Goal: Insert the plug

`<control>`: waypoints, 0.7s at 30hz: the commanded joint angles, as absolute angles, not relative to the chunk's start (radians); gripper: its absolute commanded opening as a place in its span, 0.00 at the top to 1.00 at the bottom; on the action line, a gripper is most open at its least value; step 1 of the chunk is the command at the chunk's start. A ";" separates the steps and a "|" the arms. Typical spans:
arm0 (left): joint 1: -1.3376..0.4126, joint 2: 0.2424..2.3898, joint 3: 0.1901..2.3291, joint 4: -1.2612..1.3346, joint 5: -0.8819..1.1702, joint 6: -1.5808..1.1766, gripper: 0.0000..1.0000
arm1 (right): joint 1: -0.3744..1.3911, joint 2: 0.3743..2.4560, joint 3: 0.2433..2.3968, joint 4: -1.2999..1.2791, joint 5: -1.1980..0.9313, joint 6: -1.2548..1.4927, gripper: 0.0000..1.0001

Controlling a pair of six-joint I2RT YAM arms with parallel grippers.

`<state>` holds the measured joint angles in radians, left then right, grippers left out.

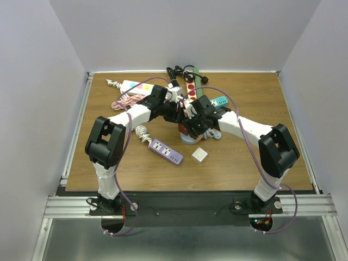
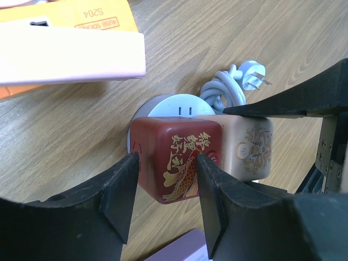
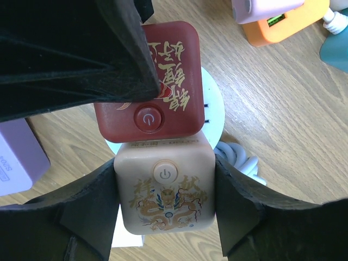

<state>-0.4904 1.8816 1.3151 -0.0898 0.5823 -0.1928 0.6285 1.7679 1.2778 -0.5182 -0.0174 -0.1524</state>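
A red cube adapter [image 2: 174, 147] with a gold fish sits face to face with a beige dragon cube adapter [image 3: 163, 190], both over a round white socket [image 2: 174, 106]. No plug prongs show between the two cubes. My left gripper [image 2: 166, 163] is shut on the red cube [image 3: 174, 65], and one of its fingers [image 3: 81, 54] lies across the face with the button. The right gripper [image 3: 166, 201] is shut on the beige cube's two sides. In the top view both grippers meet at the table's middle [image 1: 187, 122].
A loose white plug [image 2: 253, 73] on a coiled cable lies just beyond the round socket. A purple power strip [image 1: 166, 151] and a small white cube [image 1: 199, 155] lie toward the arms' bases. More strips and cables [image 1: 191, 87] crowd the far side of the table.
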 commanded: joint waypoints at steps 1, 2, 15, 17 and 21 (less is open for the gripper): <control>-0.529 1.852 1.293 -0.147 0.597 -0.133 0.44 | 0.629 1.856 1.157 -0.673 0.069 -0.089 1.00; -0.529 1.852 1.295 -0.147 0.600 -0.132 0.44 | 0.629 1.853 1.146 -0.673 0.066 -0.084 1.00; -0.528 1.848 1.289 -0.146 0.588 -0.141 0.44 | 0.658 1.905 1.071 -0.615 0.072 -0.026 1.00; -0.528 1.847 1.289 -0.141 0.583 -0.150 0.43 | 0.683 1.917 1.066 -0.612 0.087 -0.015 0.99; -0.519 1.813 1.293 -0.118 0.555 -0.184 0.32 | 0.684 1.924 1.091 -0.600 0.101 0.032 1.00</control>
<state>-0.5018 1.8812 1.3148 -0.0856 0.5625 -0.1905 0.6697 1.7550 1.1896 -0.4015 0.0502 -0.0605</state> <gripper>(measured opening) 0.612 0.659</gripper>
